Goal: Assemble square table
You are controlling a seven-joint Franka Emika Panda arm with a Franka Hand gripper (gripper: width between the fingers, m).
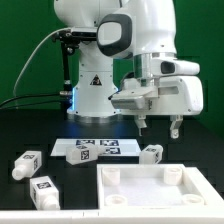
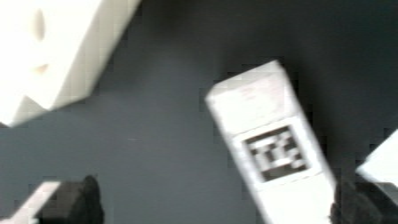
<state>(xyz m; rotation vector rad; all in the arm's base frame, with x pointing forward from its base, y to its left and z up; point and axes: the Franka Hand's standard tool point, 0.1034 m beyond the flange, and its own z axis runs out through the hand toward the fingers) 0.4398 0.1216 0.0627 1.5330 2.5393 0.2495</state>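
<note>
End effector (image 1: 160, 128): released, empty, hovering over leg (image 1: 152, 153), likely lining up pickup. Tabletop (image 1: 140, 171): underside up, presumably for fitting.

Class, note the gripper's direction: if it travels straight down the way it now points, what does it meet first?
Probably the white tagged leg lying under the open gripper, near the tabletop; depth is unclear.

a green backdrop (image 1: 20, 40) stands behind the black table (image 1: 25, 130).
</note>
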